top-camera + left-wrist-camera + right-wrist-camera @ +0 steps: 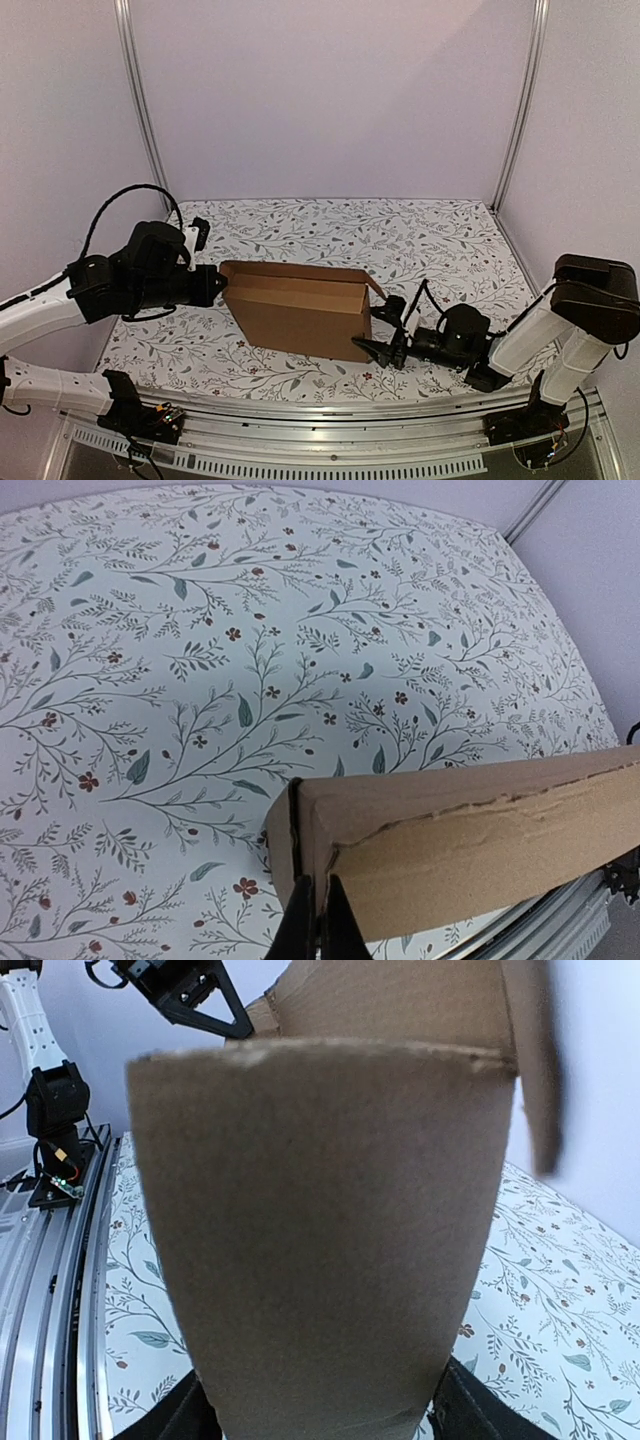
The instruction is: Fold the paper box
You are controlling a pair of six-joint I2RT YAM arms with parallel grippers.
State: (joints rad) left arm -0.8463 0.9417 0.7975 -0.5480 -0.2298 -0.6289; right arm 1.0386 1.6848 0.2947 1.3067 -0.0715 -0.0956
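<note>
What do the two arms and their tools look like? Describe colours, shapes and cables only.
Both arms have white tubular links with bulky black joint housings. The left arm trails a looping black cable; the right arm has thinner black wires near its wrist. The left tool and right tool are black, with tapered, pointed fingers.

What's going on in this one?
Two robot arms are working on a partly folded brown paper box on the floral table. The left gripper is shut on the box's left edge. The right gripper is at the right end, jaws spread either side of an end flap; whether they press it is unclear. The folding is not finished.
</note>
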